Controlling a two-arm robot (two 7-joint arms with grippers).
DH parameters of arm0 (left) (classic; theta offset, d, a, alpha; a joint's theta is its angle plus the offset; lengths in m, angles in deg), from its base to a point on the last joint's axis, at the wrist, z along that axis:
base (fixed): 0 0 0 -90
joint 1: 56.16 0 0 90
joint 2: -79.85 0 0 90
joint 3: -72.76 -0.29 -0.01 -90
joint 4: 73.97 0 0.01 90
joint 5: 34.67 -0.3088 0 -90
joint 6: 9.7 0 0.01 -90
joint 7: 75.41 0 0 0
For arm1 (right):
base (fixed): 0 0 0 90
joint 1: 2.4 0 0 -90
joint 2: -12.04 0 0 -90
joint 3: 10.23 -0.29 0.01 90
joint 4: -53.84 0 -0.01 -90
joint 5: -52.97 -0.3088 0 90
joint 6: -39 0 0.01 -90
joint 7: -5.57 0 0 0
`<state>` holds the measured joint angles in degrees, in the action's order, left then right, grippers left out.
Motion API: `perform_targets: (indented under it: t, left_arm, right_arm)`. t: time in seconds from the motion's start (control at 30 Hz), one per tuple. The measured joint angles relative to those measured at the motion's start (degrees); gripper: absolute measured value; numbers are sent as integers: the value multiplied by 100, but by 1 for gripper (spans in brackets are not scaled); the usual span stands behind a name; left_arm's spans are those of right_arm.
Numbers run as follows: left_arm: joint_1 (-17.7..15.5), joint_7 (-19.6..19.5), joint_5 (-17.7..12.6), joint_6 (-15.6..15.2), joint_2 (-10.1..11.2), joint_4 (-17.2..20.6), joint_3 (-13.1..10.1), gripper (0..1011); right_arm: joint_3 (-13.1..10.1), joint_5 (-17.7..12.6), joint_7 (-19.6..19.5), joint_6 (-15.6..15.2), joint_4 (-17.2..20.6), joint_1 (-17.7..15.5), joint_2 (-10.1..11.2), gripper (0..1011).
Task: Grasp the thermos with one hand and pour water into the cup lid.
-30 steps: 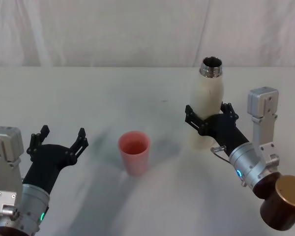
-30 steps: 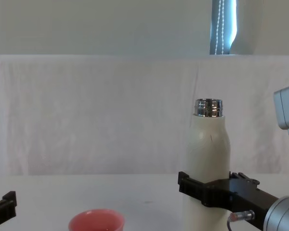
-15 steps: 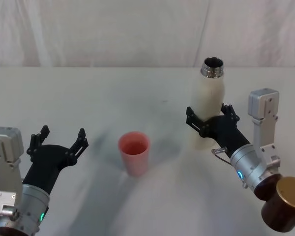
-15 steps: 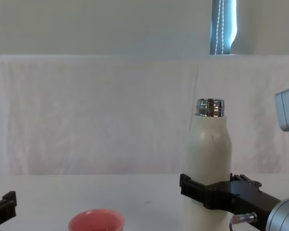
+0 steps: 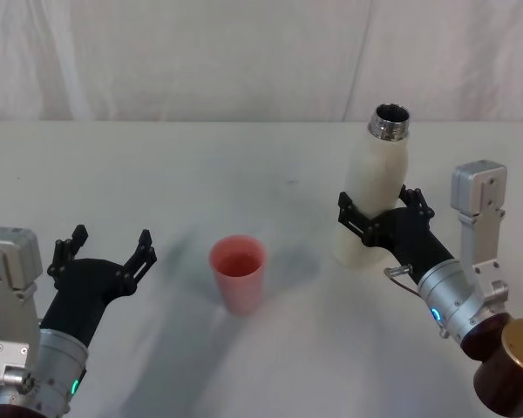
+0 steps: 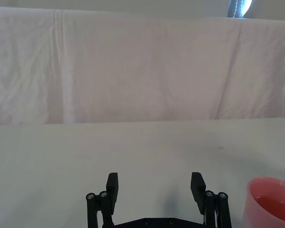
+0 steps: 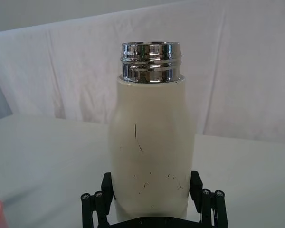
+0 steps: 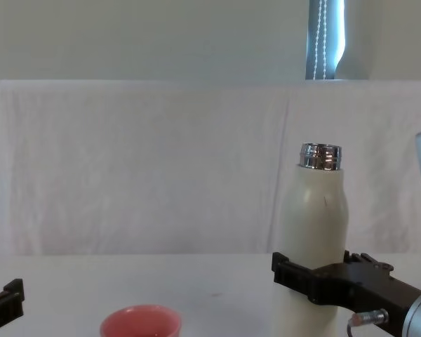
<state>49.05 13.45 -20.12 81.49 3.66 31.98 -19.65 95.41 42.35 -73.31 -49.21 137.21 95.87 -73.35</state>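
The cream-white thermos [image 5: 370, 187] with its open chrome neck stands at the right of the table, leaning slightly right. My right gripper [image 5: 379, 209] is open around its lower body, one finger on each side, as the right wrist view shows at the thermos [image 7: 150, 152] and right gripper [image 7: 151, 190]. In the chest view the thermos [image 8: 316, 239] rises above the right gripper [image 8: 312, 281]. The salmon-pink cup lid [image 5: 238, 270] stands upright mid-table, left of the thermos. My left gripper [image 5: 109, 239] rests open at the lower left, beside the cup lid [image 6: 271, 202]. The water is out of view.
A white cloth covers the table [image 5: 244, 165], and a white curtain hangs behind it. Open table lies between the cup lid and the thermos.
My right gripper has tipped the thermos a little to the right, and its neck now leans further right. The left gripper and the cup lid have not moved.
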Motion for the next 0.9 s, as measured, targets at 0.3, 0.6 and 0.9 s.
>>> perform_targets:
  t: [0.3, 0.6, 0.9]
  left_arm:
    - [0, 0, 0, 0, 0, 0, 0, 1001]
    - [0, 0, 0, 0, 0, 0, 0, 1001]
    - [0, 0, 0, 0, 0, 0, 0, 1001]
  right_arm:
    - [5, -10, 27, -16, 69, -25, 34, 1001]
    - [34, -16, 42, -20, 304, -184, 82, 1001]
    - [61, -17, 36, -20, 665, -481, 159, 1001]
